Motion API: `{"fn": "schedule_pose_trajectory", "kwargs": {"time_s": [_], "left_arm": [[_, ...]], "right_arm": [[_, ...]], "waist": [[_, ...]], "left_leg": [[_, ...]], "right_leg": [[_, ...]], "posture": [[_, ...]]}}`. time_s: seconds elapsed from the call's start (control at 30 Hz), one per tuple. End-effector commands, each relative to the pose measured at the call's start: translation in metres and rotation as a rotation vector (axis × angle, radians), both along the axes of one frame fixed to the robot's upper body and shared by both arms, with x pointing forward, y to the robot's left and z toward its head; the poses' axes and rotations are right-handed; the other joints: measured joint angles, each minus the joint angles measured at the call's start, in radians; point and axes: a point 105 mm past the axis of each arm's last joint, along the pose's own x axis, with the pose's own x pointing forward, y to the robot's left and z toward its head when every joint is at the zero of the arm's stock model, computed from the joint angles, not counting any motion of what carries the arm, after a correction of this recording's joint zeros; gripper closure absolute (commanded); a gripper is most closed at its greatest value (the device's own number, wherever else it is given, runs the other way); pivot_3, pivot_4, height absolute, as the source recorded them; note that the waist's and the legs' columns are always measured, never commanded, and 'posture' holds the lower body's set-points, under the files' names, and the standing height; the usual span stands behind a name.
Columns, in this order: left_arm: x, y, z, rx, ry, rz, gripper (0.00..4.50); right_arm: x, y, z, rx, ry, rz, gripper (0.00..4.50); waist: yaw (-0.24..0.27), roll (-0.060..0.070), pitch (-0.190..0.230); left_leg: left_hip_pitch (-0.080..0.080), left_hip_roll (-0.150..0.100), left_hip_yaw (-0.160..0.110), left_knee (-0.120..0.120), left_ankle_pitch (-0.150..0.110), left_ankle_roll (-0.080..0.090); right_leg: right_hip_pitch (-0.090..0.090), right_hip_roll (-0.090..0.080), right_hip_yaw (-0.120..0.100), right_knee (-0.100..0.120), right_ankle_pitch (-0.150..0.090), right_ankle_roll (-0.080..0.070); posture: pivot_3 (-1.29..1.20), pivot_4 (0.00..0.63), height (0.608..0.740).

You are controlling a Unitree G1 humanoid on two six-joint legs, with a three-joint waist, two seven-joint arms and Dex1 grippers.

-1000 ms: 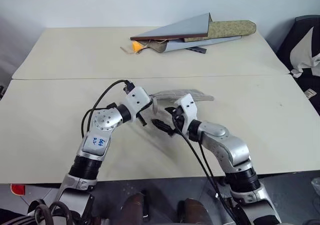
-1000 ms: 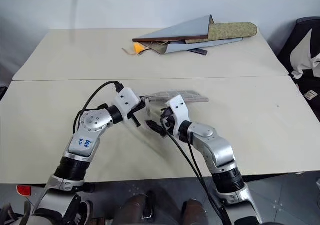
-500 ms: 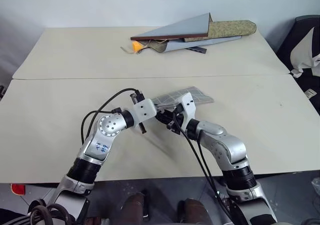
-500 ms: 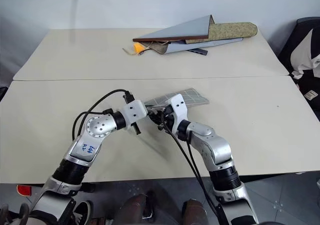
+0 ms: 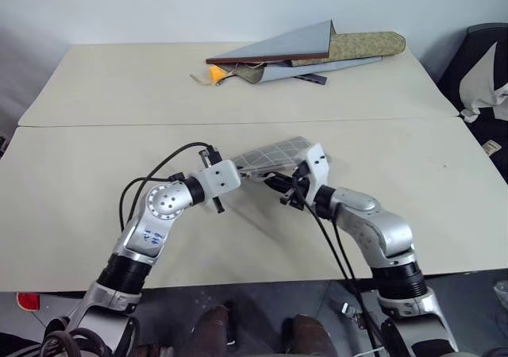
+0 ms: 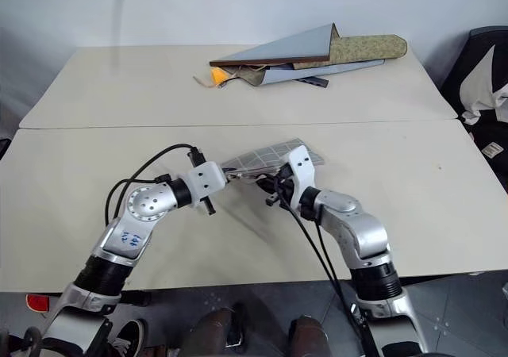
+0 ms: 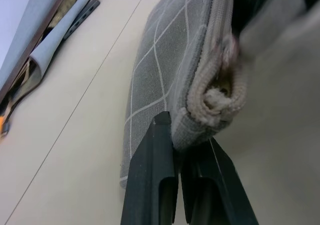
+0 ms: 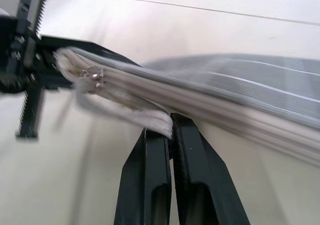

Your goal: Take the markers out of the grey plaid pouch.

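Both tools clamped on grey plaid pouch [image 5: 274,153]: left tool [image 7: 179,150] pinches corner; right tool [image 8: 171,130] nips zip's cloth pull tab.

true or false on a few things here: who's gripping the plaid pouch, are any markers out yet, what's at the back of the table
1. The left gripper is shut on a corner of the grey plaid pouch. True.
2. The right gripper hangs open, clear of the pouch. False: it is shut on the pouch's zip pull tab.
3. Several markers lie loose on the table beside the pouch. False: none can be seen out of the pouch.
4. A pile of grey folders with an olive-speckled case sits at the far side of the table. True.
5. The pouch lies among those folders. False: it is held between the two grippers, apart from the pile.
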Motion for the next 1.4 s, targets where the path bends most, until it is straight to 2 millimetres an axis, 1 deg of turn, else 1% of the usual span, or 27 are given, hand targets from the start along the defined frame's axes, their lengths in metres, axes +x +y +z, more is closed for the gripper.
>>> {"fn": "schedule_pose_trajectory", "kwargs": {"time_s": [0.03,0.1,0.2,0.27,0.37,0.47,0.53,0.63,0.73,0.8,0.83,0.93,1.03,1.07,1.1,1.17,1.27,1.37,1.4], "left_arm": [[-0.004,0.02,0.015,-0.047,-0.03,-0.004,4.5],[-0.004,0.03,0.017,-0.042,-0.039,-0.003,4.5],[-0.014,0.053,0.014,-0.054,0.003,-0.022,4.5],[-0.02,0.064,0.014,-0.103,0.042,-0.037,4.5],[-0.027,0.069,0.014,-0.16,0.086,-0.063,4.5],[-0.029,0.069,0.02,-0.249,0.104,-0.075,4.5],[-0.031,0.063,0.023,-0.281,0.122,-0.098,4.5],[-0.032,0.058,0.021,-0.292,0.158,-0.106,4.5],[-0.034,0.055,0.018,-0.314,0.227,-0.104,4.5],[-0.034,0.053,0.019,-0.331,0.266,-0.096,4.5],[-0.033,0.052,0.021,-0.352,0.283,-0.094,4.5],[-0.034,0.047,0.025,-0.388,0.371,-0.092,4.5],[-0.034,0.041,0.031,-0.435,0.443,-0.095,4.5],[-0.035,0.037,0.037,-0.463,0.453,-0.116,4.5],[-0.033,0.034,0.044,-0.51,0.473,-0.121,4.5],[-0.031,0.029,0.051,-0.531,0.489,-0.125,4.5],[-0.03,0.021,0.047,-0.517,0.519,-0.12,4.5],[-0.034,0.009,0.04,-0.516,0.57,-0.132,4.5],[-0.035,0.006,0.038,-0.522,0.584,-0.134,4.5]], "right_arm": [[0.001,-0.021,0.015,-0.024,-0.062,-0.014,4.48],[0.005,-0.033,0.015,-0.045,-0.07,-0.039,4.48],[0.01,-0.059,0.012,-0.12,-0.086,-0.083,4.48],[0.014,-0.075,0.008,-0.156,-0.083,-0.121,4.48],[0.017,-0.089,0.005,-0.195,-0.085,-0.145,4.48],[0.02,-0.099,0.009,-0.223,-0.11,-0.169,4.48],[0.016,-0.095,0.009,-0.22,-0.102,-0.129,4.48],[0.008,-0.092,0.013,-0.18,-0.073,-0.063,3.77],[-0.016,-0.087,0.017,-0.236,-0.039,0.068,2.73],[-0.031,-0.087,0.024,-0.255,-0.011,0.143,2.11],[-0.034,-0.089,0.028,-0.265,-0.008,0.155,2.11],[-0.041,-0.094,0.057,-0.231,-0.021,0.184,2.11],[-0.035,-0.102,0.085,-0.222,-0.1,0.149,2.11],[-0.033,-0.101,0.096,-0.199,-0.121,0.145,2.11],[-0.034,-0.098,0.104,-0.184,-0.145,0.156,2.11],[-0.034,-0.083,0.12,-0.128,-0.185,0.184,2.11],[-0.039,-0.06,0.127,-0.137,-0.238,0.24,2.11],[-0.036,-0.045,0.129,-0.137,-0.262,0.247,2.68],[-0.036,-0.041,0.128,-0.144,-0.271,0.258,3.05]], "waist": [[0.0,0.0,0.0],[0.001,0.0,0.0],[0.0,0.0,0.0],[-0.001,0.0,0.0],[0.002,0.0,0.0],[0.003,0.0,0.0],[0.003,0.0,0.0],[0.001,0.0,0.0],[0.004,0.0,0.0],[0.005,0.0,0.0],[0.004,0.0,0.0],[0.003,0.0,0.001],[0.003,0.0,0.001],[0.003,0.0,0.001],[0.003,0.0,0.001],[0.003,-0.001,0.001],[0.003,-0.001,0.001],[0.003,-0.001,0.001],[0.004,-0.001,0.001]], "left_leg": [[0.0,0.0,0.0,0.0,0.0,0.0],[0.0,0.0,0.0,0.0,0.0,0.0],[0.0,0.0,0.001,0.0,0.0,0.0],[0.0,0.0,0.001,0.0,0.0,0.0],[0.0,0.0,0.001,0.0,0.0,0.0],[0.0,0.0,0.001,0.0,0.0,0.0],[0.0,0.0,0.001,0.001,0.0,0.0],[0.0,0.0,0.001,0.0,0.0,0.0],[0.0,0.0,0.001,0.001,0.0,0.001],[0.0,0.0,0.001,0.001,0.0,0.001],[0.0,0.0,0.001,0.001,-0.001,0.001],[0.0,0.001,0.0,0.002,-0.001,0.001],[0.0,0.001,0.0,0.002,-0.001,0.001],[0.001,0.001,0.0,0.002,-0.001,0.001],[0.0,0.001,0.0,0.002,-0.001,0.001],[0.0,0.001,0.0,0.002,-0.001,0.001],[0.0,0.001,0.0,0.002,-0.001,0.001],[0.001,0.001,-0.001,0.002,-0.001,0.001],[0.0,0.001,-0.001,0.002,-0.001,0.001]], "right_leg": [[0.0,0.0,0.0,0.0,0.0,0.0],[0.0,0.0,0.0,-0.001,0.0,0.0],[0.0,0.0,0.0,-0.001,0.0,0.0],[0.0,-0.001,0.0,-0.001,0.0,0.0],[0.0,-0.001,0.0,-0.001,0.0,0.0],[0.001,-0.001,0.0,-0.001,0.0,0.0],[0.001,-0.001,0.0,-0.001,0.0,0.0],[0.001,-0.001,0.0,-0.001,0.0,0.0],[0.001,-0.001,-0.001,-0.001,0.0,0.0],[0.001,-0.001,0.0,-0.002,0.0,0.0],[0.002,-0.001,-0.001,-0.002,0.0,0.0],[0.002,-0.001,-0.001,-0.005,0.0,0.0],[0.003,-0.001,-0.001,-0.007,0.0,0.0],[0.003,-0.001,-0.001,-0.007,0.0,0.0],[0.003,-0.001,0.0,-0.007,0.0,0.0],[0.003,-0.001,0.0,-0.008,0.0,0.0],[0.003,0.0,0.0,-0.007,0.0,0.0],[0.006,0.0,-0.001,-0.007,0.0,0.0],[0.006,0.0,-0.001,-0.007,0.0,0.0]], "posture": [[0.0,0.15,0.74],[0.0,0.15,0.74],[0.0,0.15,0.74],[0.0,0.15,0.74],[0.0,0.15,0.74],[0.0,0.15,0.74],[0.0,0.15,0.74],[0.0,0.15,0.74],[0.0,0.15,0.74],[0.0,0.15,0.74],[0.0,0.15,0.74],[0.0,0.15,0.74],[0.0,0.15,0.74],[0.0,0.15,0.74],[0.0,0.15,0.74],[0.0,0.15,0.74],[0.0,0.15,0.74],[0.0,0.15,0.74],[0.0,0.15,0.74]]}}
